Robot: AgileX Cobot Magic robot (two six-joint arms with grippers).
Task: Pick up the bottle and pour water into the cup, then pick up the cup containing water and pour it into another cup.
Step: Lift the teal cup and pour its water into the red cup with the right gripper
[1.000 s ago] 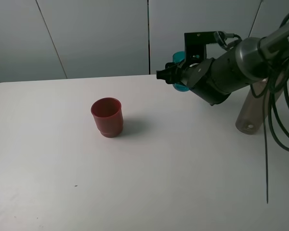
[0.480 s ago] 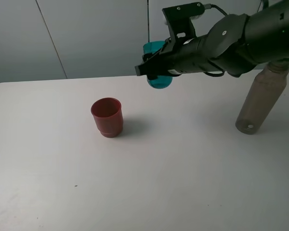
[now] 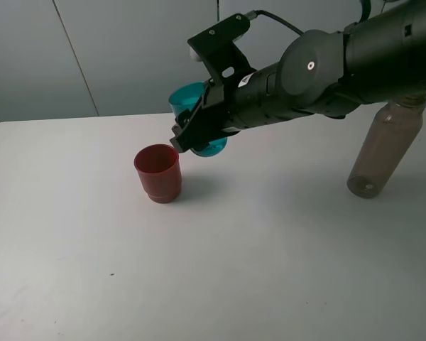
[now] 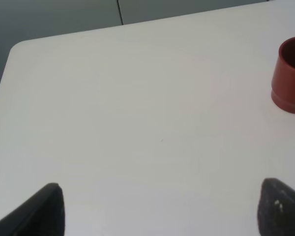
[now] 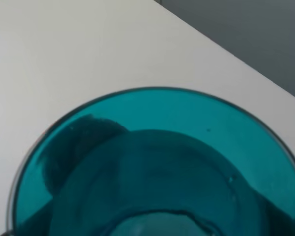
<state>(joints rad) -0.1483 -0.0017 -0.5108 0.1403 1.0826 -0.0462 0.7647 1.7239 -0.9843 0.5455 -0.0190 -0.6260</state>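
The right gripper has its fingers clamped on the cup, held tilted just above and right of another cup; the left gripper stands wide, idle. If it tips before its lip is over the red rim, water hits the table. The cup seems to hold a little water; the bottle, far right, I cannot tell

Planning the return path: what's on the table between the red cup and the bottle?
Exterior high view: bare table between red cup and bottle; the right gripper holds the teal cup above it.
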